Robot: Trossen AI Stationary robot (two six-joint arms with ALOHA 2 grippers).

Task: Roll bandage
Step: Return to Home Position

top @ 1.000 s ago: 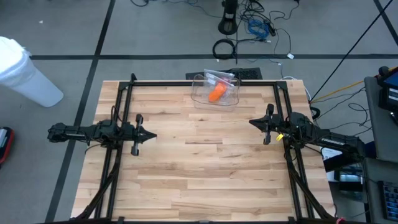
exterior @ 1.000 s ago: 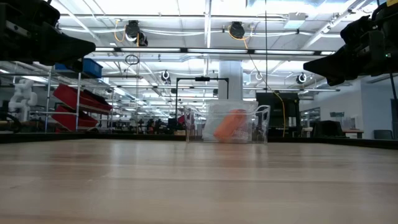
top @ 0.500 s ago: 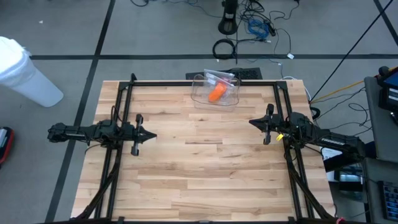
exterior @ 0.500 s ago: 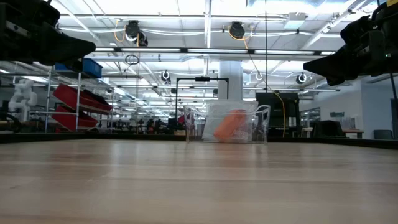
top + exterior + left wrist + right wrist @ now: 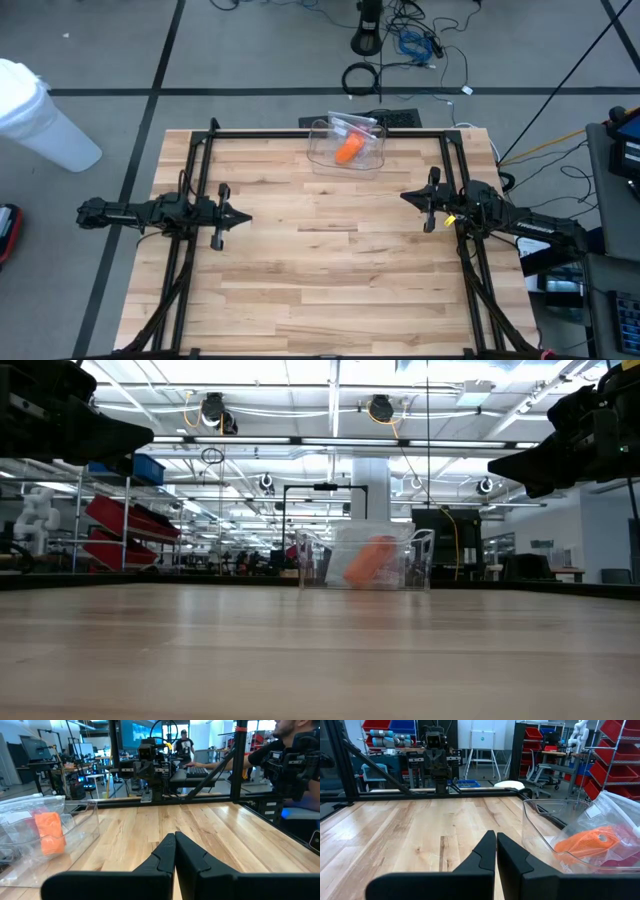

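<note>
While parked above the table point(image 5: 330, 280), well apart from the transparent bin point(image 5: 318, 152) and one to each side of it: left gripper point(image 5: 245, 215) and right gripper point(image 5: 404, 197), both pinched fully together, holding nothing. Inside the bin, zip bag point(image 5: 356, 124) with orange bandage point(image 5: 348, 151); table edge just behind the bin. Seems unlikely to go wrong; at worst, a stray swing toward the bin, shoving it over that edge.

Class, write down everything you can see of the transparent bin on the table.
The transparent bin is a clear, plastic-looking tub with rounded corners and an open top. It stands upright at the middle of the wooden table's far edge. Inside lies a zip bag holding the orange bandage; the bag's top pokes above the rim.
</note>
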